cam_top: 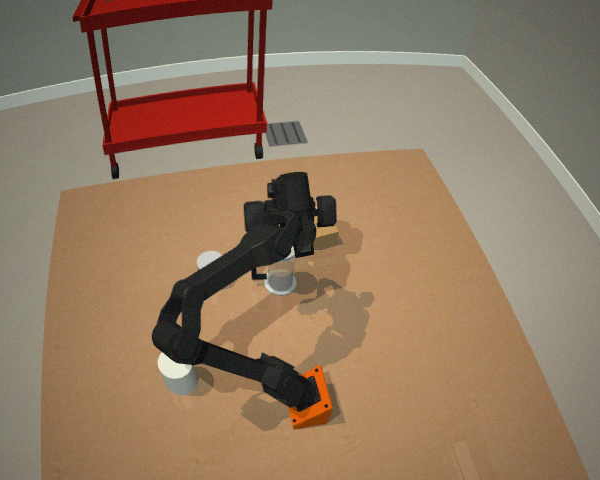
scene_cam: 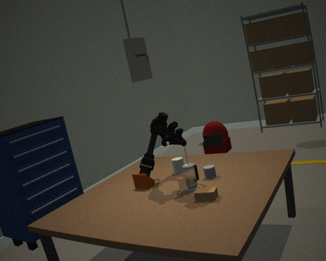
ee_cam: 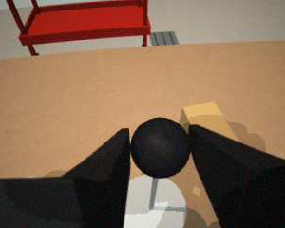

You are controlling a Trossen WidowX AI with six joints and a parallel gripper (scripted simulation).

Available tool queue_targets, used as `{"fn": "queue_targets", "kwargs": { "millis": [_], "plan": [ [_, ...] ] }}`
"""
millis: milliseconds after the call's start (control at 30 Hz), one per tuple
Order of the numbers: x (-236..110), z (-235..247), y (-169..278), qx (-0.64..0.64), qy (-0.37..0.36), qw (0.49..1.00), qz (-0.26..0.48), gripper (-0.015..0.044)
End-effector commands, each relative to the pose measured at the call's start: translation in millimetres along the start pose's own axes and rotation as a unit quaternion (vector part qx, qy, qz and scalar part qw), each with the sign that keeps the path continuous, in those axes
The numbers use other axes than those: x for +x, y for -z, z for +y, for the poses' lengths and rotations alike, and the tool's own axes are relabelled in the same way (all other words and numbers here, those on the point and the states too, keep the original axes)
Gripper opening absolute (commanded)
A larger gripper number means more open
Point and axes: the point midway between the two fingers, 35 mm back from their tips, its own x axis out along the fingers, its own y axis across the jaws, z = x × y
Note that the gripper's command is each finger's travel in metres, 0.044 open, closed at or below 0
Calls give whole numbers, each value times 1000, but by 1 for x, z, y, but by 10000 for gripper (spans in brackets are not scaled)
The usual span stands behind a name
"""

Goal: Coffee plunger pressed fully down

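Observation:
The coffee press stands upright on the table, its glass body (cam_top: 281,279) (scene_cam: 189,178) under my gripper. Its black handle (cam_top: 253,272) (scene_cam: 196,172) is at the side. The plunger's thin rod (scene_cam: 186,155) stands far out above the white lid (scene_cam: 188,166) (ee_cam: 138,214). My gripper (scene_cam: 183,143) (ee_cam: 159,134) is shut on the round black plunger knob (ee_cam: 161,149), with one finger touching each side in the wrist view. In the top view the arm hides the knob and part of the lid.
A tan block (cam_top: 327,238) (scene_cam: 206,194) (ee_cam: 206,119) lies beside the press. A white cylinder (cam_top: 177,376) (scene_cam: 177,165) stands near the arm's elbow, and a shorter one (cam_top: 207,259) (scene_cam: 209,172) on the handle side. The arm's orange base mount (cam_top: 311,419) (scene_cam: 142,181) is on the table (cam_top: 419,258) (scene_cam: 157,222).

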Motion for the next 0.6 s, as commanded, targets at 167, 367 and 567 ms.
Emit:
{"fn": "queue_targets", "kwargs": {
  "millis": [167, 367, 567],
  "plan": [
    [7, -2, 8, 1, 1, 1000, 1, 128],
    [13, -3, 15, 1, 1, 1000, 2, 128],
    [20, -4, 23, 1, 2, 1000, 3, 128]
  ]
}}
